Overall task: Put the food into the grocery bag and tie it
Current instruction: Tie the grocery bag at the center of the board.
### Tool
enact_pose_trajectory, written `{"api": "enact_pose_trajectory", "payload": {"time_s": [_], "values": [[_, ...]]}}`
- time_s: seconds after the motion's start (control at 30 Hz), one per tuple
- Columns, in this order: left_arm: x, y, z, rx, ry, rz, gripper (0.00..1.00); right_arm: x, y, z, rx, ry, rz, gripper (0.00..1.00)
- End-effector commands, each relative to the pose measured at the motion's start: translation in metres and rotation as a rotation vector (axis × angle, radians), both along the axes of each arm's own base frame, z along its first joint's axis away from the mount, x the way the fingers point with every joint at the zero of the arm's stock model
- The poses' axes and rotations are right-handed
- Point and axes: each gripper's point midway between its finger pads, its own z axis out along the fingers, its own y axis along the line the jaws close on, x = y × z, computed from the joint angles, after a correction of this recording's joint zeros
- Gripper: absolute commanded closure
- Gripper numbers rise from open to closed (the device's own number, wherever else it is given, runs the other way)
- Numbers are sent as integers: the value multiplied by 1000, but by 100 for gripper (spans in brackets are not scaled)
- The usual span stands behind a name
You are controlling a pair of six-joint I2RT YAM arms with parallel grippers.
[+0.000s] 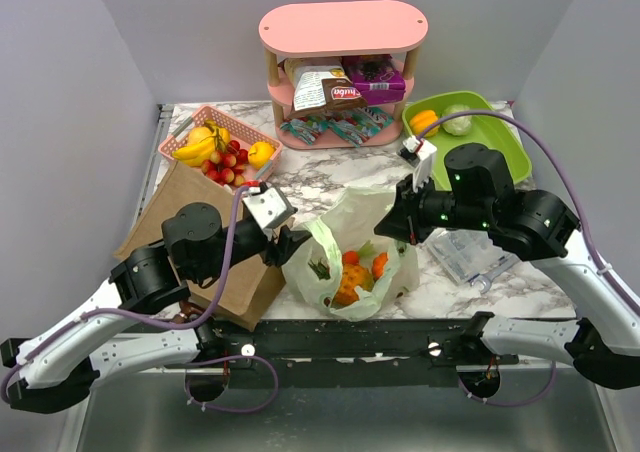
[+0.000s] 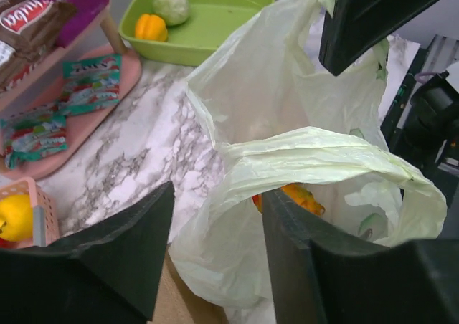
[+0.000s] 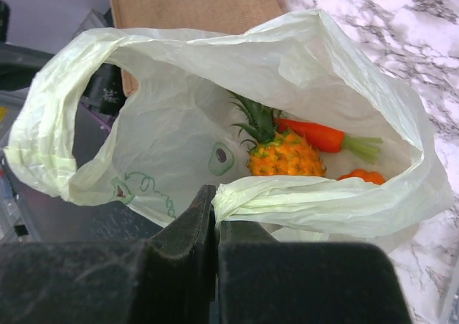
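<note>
Grocery bag sitting between the two grippers at the table's front, food inside.
The right gripper (image 3: 215, 198) is pinched shut on the rim of the grocery bag (image 1: 350, 257). The left gripper (image 2: 219, 195) has its fingers apart, with a handle loop (image 2: 323, 152) lying over one of them. Inside the bag are a pineapple (image 3: 283, 155) and a carrot (image 3: 315, 134). A brown paper bag (image 1: 190, 197) lies to the left. Beyond are a fruit basket (image 1: 215, 142), a green tray (image 1: 495, 142) and a pink shelf (image 1: 340, 27) holding a snack pack (image 1: 335, 92).

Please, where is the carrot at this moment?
In the right wrist view, the carrot lies inside the bag, just right of the pineapple. The bag sits front-centre on the table.
</note>
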Motion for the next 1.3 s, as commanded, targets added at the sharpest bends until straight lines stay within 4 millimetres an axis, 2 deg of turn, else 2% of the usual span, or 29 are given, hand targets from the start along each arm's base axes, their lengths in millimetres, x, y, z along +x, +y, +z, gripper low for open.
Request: {"api": "enact_pose_trajectory", "payload": {"time_s": [0.0,0.13,0.23,0.27,0.33,0.37,0.4,0.47,0.53,0.63,0.73,0.8,0.9,1.0,1.13,1.27], "values": [[-19,14,-14,44,103,-26,54,-15,14,16,55,1,126,99],[-40,10,-18,40,183,-116,59,-23,22,6,48,58,191,99],[-49,8,-20,35,220,-154,54,-27,28,-1,46,95,227,97],[-47,10,-21,33,222,-136,52,-26,29,-3,38,105,225,88],[-41,14,-19,25,213,-94,50,-18,27,-6,13,111,166,55],[-38,16,-17,19,207,-75,48,-14,25,-4,4,112,130,42],[-36,17,-15,9,205,-56,47,-9,21,-2,-7,104,88,34],[-34,18,-10,-6,202,-46,47,-4,12,4,-20,98,20,23],[-35,18,-6,-19,205,-45,47,-3,2,15,-15,86,-38,18],[-42,19,-2,-23,217,-73,54,-6,-18,21,-20,90,-123,17],[-59,19,-2,-12,234,-159,54,-15,-35,14,-36,129,-179,18],[-76,17,-6,-4,247,-254,54,-23,-40,5,-34,161,-187,22],[-103,11,-18,11,290,-404,53,-31,-42,-5,-17,189,-181,29],[-123,5,-30,24,350,-521,52,-29,-41,-1,15,175,-193,36],[-131,-9,-44,25,404,-584,47,-24,-33,6,43,159,-183,38],[-130,-29,-51,19,410,-618,46,-17,-28,-2,27,160,-190,44]]}}
